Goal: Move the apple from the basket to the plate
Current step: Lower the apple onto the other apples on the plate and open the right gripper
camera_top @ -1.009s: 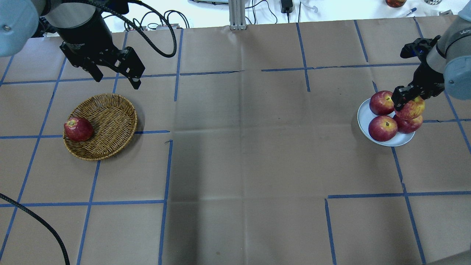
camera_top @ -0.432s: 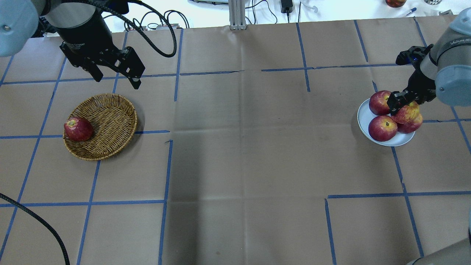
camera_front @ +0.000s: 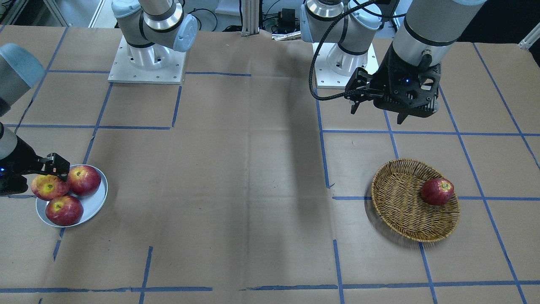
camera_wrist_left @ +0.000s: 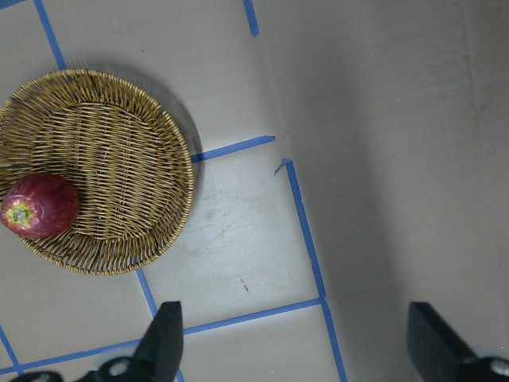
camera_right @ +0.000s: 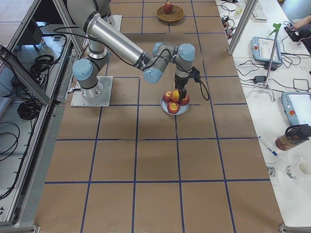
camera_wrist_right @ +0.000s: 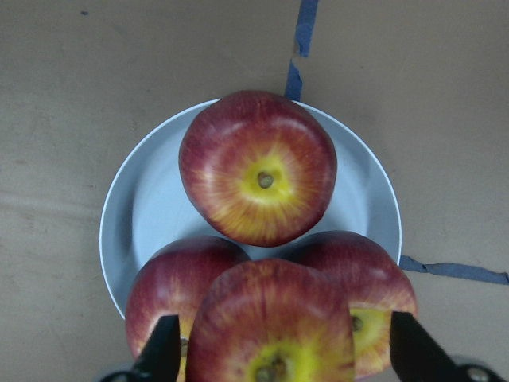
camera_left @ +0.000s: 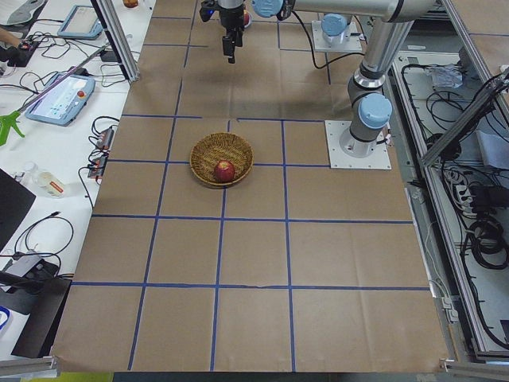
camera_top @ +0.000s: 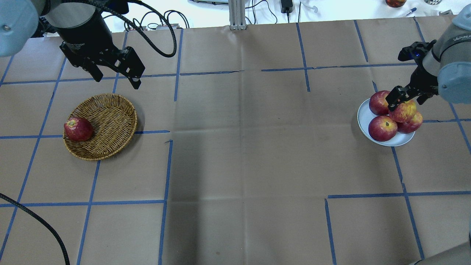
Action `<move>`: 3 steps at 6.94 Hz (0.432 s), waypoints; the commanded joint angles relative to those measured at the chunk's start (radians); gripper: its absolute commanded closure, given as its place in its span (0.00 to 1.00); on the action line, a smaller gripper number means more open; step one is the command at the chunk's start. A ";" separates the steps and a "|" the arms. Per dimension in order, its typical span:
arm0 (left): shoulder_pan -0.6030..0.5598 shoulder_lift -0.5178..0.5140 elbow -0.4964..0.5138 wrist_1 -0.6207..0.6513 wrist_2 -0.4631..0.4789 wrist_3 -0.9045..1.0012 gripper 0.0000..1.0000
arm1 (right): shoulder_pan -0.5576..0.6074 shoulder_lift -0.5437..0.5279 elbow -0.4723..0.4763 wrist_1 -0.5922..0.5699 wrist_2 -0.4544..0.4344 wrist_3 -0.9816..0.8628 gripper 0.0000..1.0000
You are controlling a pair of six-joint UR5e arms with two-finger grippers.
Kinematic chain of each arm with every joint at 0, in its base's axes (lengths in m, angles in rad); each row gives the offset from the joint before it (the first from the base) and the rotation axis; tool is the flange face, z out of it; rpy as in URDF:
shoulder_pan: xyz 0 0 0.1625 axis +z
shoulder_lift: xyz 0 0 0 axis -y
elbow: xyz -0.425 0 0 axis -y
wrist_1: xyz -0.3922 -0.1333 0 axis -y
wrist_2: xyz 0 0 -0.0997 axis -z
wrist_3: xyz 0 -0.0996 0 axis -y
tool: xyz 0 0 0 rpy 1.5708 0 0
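The streaky red-yellow apple (camera_top: 403, 110) lies on top of other apples on the pale plate (camera_top: 364, 117) at the table's right. In the right wrist view the apple (camera_wrist_right: 270, 326) sits between the fingers with a gap on each side. My right gripper (camera_top: 407, 98) is open just above it. The wicker basket (camera_top: 110, 110) stands at the left and holds one dark red apple (camera_top: 78, 129). My left gripper (camera_top: 117, 79) is open and empty, in the air beyond the basket's far rim.
Three darker apples (camera_wrist_right: 258, 167) fill the plate (camera_wrist_right: 151, 207) under the streaky one. Brown paper with blue tape lines covers the table. Cables and a metal post (camera_top: 237, 14) stand along the far edge.
My right gripper lowered the streaky apple onto the pile, then drew up a little while the apple stayed. The left arm has not moved.
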State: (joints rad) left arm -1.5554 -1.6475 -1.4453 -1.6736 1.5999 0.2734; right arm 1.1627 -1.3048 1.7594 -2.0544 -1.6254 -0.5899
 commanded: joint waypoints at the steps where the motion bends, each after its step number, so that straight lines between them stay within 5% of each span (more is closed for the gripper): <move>1: 0.000 0.000 0.000 0.000 0.000 0.001 0.01 | 0.030 -0.042 -0.114 0.150 0.001 0.004 0.00; 3: 0.000 0.005 -0.001 0.000 0.000 0.000 0.01 | 0.098 -0.115 -0.201 0.342 0.009 0.089 0.00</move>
State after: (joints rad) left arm -1.5554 -1.6455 -1.4454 -1.6736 1.5999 0.2735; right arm 1.2188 -1.3767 1.6102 -1.8284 -1.6221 -0.5520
